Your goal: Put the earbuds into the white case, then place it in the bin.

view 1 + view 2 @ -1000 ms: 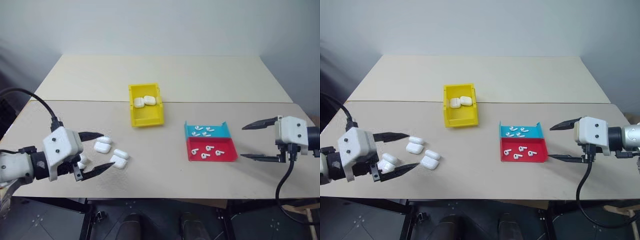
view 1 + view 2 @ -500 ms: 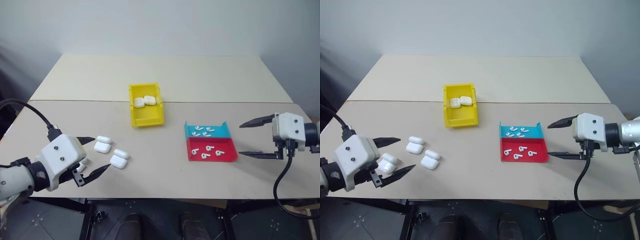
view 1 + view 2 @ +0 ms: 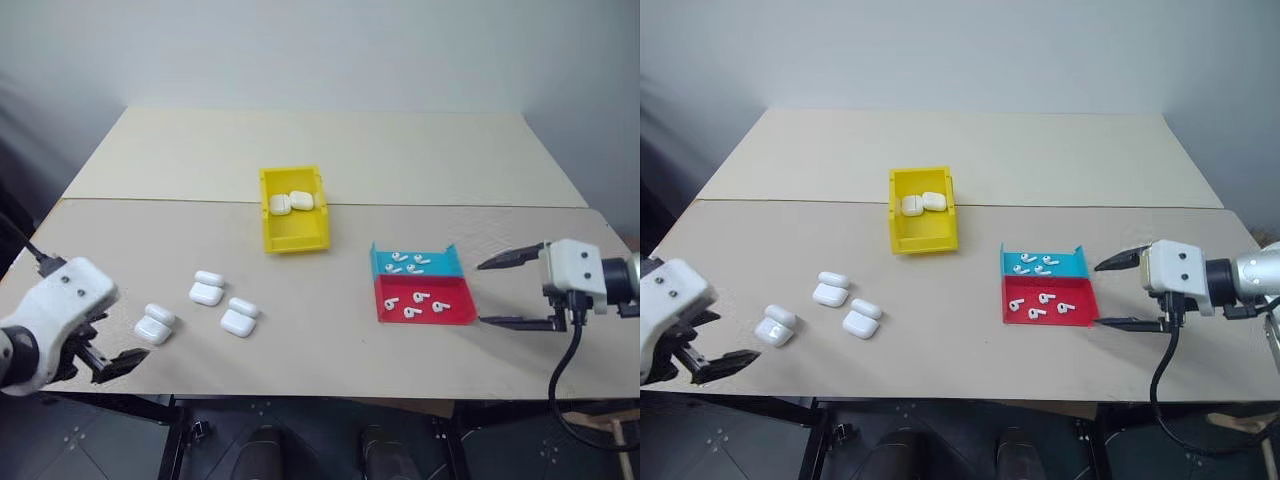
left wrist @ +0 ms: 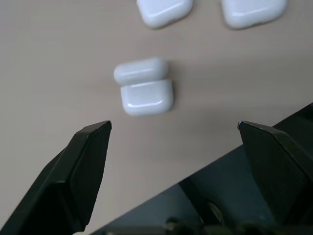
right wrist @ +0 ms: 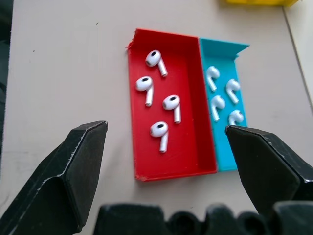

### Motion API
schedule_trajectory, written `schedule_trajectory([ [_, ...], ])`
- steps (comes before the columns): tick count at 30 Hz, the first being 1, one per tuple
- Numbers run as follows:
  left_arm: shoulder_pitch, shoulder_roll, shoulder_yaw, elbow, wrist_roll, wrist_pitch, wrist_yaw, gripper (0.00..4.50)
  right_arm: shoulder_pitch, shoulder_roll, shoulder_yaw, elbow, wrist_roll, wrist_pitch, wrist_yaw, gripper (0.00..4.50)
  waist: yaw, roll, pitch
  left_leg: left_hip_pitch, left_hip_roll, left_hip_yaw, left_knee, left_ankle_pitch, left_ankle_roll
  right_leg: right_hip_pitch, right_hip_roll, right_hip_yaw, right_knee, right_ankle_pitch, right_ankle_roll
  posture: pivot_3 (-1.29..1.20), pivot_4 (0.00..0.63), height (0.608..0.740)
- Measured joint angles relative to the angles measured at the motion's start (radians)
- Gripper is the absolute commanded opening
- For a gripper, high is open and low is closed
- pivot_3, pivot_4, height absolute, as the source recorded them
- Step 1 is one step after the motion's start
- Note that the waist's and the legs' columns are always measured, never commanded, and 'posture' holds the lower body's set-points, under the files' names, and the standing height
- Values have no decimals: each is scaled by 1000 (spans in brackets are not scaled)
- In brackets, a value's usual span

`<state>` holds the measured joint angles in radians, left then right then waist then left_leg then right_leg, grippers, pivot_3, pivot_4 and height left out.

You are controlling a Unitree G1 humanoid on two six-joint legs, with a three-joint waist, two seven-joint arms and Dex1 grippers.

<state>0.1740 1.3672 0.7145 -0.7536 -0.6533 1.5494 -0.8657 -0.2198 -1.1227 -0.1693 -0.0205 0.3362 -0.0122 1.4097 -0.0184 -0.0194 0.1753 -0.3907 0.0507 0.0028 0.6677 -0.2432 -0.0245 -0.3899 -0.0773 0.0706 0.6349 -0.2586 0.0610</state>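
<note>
Risks — the open case (image 4: pixel 145 90) nearest the left tool (image 4: pixel 173 129) lies close to the tabletop's front edge; a careless approach could nudge it off. It is small and glossy, so a grip set off-centre would likely let it slip or snap the lid shut. The earbuds (image 5: pixel 157 106) are tiny and lie loose in shallow trays; wide black fingers could scatter them or lift two at once.

Left tool — jaws apart, empty, hanging over the front edge just short of that case.

Right tool (image 3: pixel 498 292) — jaws apart, empty, beside the trays on their outer side.

Task items — three open white cases on the tabletop at left: the near one, plus two more (image 3: pixel 207 288) (image 3: pixel 240 317) a little farther in. Four earbuds in the red tray (image 3: pixel 458 314), four in the blue tray (image 3: pixel 448 258) touching it behind. The yellow bin (image 3: pixel 293 234) stands mid-tabletop, between cases and trays, already holding two white cases (image 3: pixel 290 202).

Obstructions — none seen; cases and trays lie well apart, so earbuds must travel across the tabletop or a case be brought over.
</note>
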Motion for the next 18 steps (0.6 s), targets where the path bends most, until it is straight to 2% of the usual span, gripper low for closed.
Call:
schedule_trajectory([
  [3, -59, 119, -103, 127, -53, -6, -73, 4500, 24, 2, -1, -29, 0, 17, -16, 4468, -2, 0, 0, 0, 0, 1, 0, 0, 0, -1, 0, 0, 2, -1, -1, 0, 150, 740],
  [6, -116, 229, -259, 221, -60, -76, -100, 4500, 28, 4, 2, -38, 0, 30, -20, 4468, -5, -1, 1, 0, 0, 1, -1, 0, 0, -4, 0, 0, 6, -3, -2, 0, 150, 740],
  [8, -166, 262, -368, 286, -50, -138, -97, 4500, 22, 6, 5, -36, -2, 34, -26, 4468, -6, -1, 1, 0, 0, 1, -2, 0, 0, -5, 0, 1, 7, -4, -3, 0, 150, 740],
  [10, -212, 265, -481, 337, -36, -187, -87, 4500, 18, 6, 7, -35, -9, 38, -38, 4468, -7, -1, 1, -1, 0, 1, -3, 0, 0, -6, 1, 0, 9, -5, -4, 0, 150, 740],
  [14, -306, 239, -608, 386, -15, -199, -76, 4500, 42, 6, 2, -38, -18, 43, -53, 4468, -2, -2, 2, -10, 0, 0, -2, 0, 0, -16, 1, 0, 12, -5, -4, 0, 150, 740],
  [18, -475, 126, -723, 472, 15, -177, -38, 4500, 58, 5, -4, -50, -17, 47, -60, 4468, 4, -2, 2, -10, -1, 0, -1, 0, 0, -15, 1, 0, 12, -5, -3, 0, 150, 740],
])
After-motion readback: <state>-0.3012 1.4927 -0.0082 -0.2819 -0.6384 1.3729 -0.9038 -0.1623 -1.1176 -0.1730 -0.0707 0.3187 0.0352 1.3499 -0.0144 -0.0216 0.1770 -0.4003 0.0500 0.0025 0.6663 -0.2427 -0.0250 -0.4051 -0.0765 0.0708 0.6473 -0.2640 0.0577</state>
